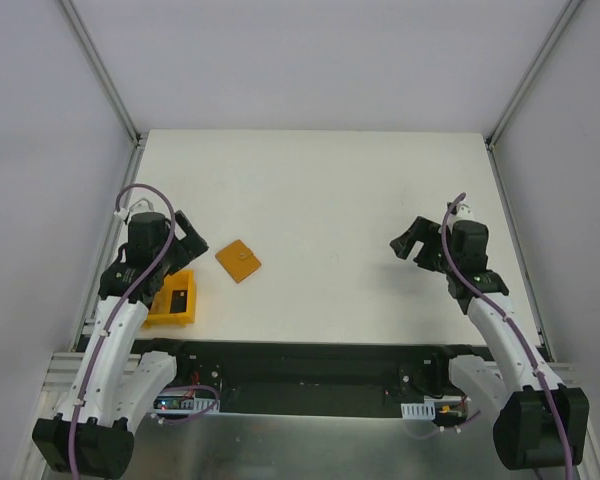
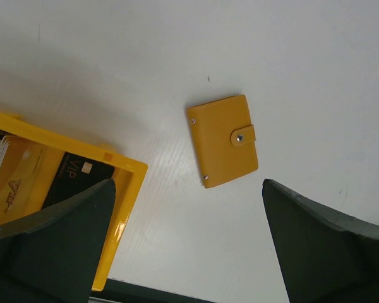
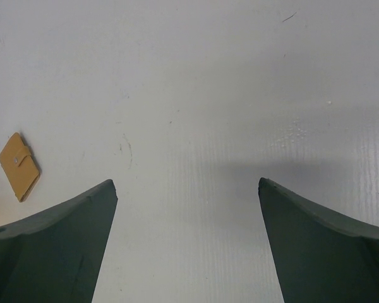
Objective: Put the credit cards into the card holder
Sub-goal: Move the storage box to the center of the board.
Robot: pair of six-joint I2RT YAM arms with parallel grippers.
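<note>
Left claw (image 1: 190, 238) wide apart, holding nothing, touching nothing. In its wrist view (image 2: 188, 189) both fingers frame the card holder. Card holder (image 2: 223, 141) lies flat just ahead of this claw, slightly to its right side, closed, snap tab (image 2: 243, 136) fastened. Yellow-orange bin (image 2: 129, 189) sits under and to the left of the claw, well short of the holder, not touching it. Credit cards (image 2: 72, 180) are in the bin: one dark card on top, a tan one beside it, and a grey stack at the frame edge.

Left arm: bent up from its base, wrist above the bin (image 1: 170, 320), claw aimed toward bench centre. In the top view the card holder (image 1: 239, 261) lies just beside the fingertips.

Right claw (image 1: 412, 243) also wide apart, empty, above bare bench (image 3: 186, 183). Card holder (image 3: 19, 166) is well apart from it, far off to its left. Right arm: elbow bent, wrist raised, claw pointing inward toward centre.
</note>
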